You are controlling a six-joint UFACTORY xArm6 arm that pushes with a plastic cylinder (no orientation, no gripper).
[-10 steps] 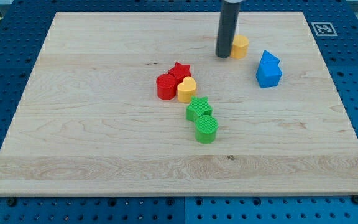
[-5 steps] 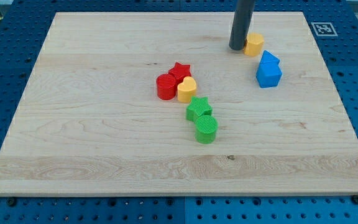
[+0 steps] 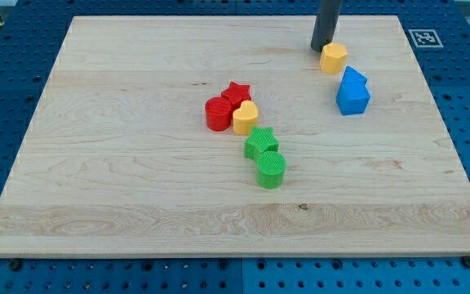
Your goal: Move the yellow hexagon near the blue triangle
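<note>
The yellow hexagon (image 3: 334, 58) lies near the view's top right, just above and left of the blue blocks. The blue triangle (image 3: 353, 77) sits against a blue cube (image 3: 353, 98) below it. My tip (image 3: 322, 49) is at the hexagon's upper left, touching or almost touching it. The dark rod rises out of the view's top.
In the board's middle sit a red star (image 3: 237, 92), a red cylinder (image 3: 217, 113) and a yellow heart (image 3: 246, 118), packed together. Below them are a green star (image 3: 261, 142) and a green cylinder (image 3: 271, 170). A marker tag (image 3: 423, 37) is at the board's top right corner.
My tip has moved right and a little up. The yellow hexagon has slid right, closer to the blue triangle. The other blocks have not moved.
</note>
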